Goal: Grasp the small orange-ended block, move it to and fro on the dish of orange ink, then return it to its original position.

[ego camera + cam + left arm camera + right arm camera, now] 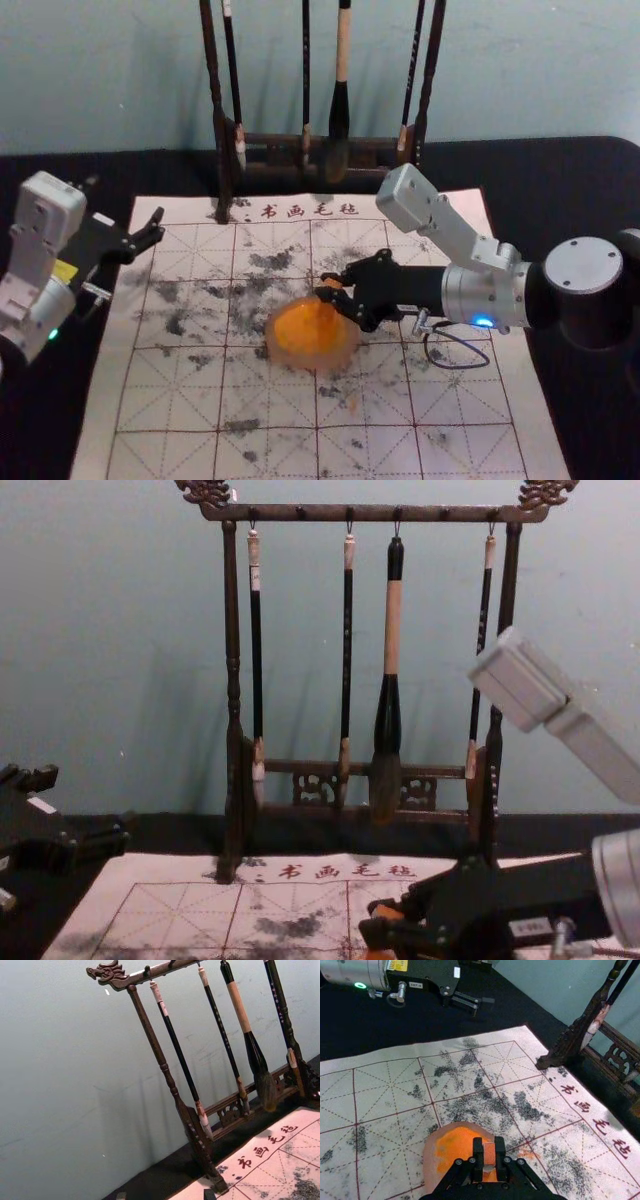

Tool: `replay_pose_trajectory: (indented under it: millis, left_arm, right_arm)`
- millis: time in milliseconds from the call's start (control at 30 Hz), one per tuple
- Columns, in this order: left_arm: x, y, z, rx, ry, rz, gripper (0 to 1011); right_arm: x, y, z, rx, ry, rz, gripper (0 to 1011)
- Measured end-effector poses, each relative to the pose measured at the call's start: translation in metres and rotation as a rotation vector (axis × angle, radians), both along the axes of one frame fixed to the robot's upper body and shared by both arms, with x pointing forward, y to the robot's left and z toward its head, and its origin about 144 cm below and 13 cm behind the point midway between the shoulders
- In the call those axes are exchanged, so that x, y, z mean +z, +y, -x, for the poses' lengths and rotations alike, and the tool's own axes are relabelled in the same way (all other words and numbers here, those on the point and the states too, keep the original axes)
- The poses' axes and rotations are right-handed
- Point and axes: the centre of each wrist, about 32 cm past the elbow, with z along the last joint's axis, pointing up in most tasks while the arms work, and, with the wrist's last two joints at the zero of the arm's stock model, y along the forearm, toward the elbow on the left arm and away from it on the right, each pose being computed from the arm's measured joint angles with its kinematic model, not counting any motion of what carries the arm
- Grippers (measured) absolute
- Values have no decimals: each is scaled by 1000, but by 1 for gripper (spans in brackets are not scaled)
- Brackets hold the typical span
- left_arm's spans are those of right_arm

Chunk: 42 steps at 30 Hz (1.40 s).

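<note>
- The right hand [327, 286] is clenched on the small block [489, 1153], over the far right part of the dish [285, 359] in the head view.
- The right wrist view shows the block between both fingertips, orange face up, with a pale band at one end.
- Orange ink [303, 330] lies in the dish; I cannot tell whether the block touches it.
- The dish sits on a gridded, ink-smudged mat [180, 405], spread over the dark surface [575, 175].
- The left hand [88, 802] is released, fingers apart, idle by the mat's far left corner.
- Behind the mat, four brushes [392, 630] hang from a dark wooden rack [233, 670].
</note>
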Motion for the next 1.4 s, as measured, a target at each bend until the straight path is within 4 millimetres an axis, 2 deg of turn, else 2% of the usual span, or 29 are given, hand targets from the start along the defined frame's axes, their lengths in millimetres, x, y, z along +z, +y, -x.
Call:
replay_pose_trajectory:
  millis: [500,1400]
  left_arm:
    - [0,0,0,0,0,0,1001]
    - [0,0,0,0,0,0,1001]
  right_arm:
    - [1,-3,12,40,8,-10,133]
    - [-1,16,16,76,21,-22,133]
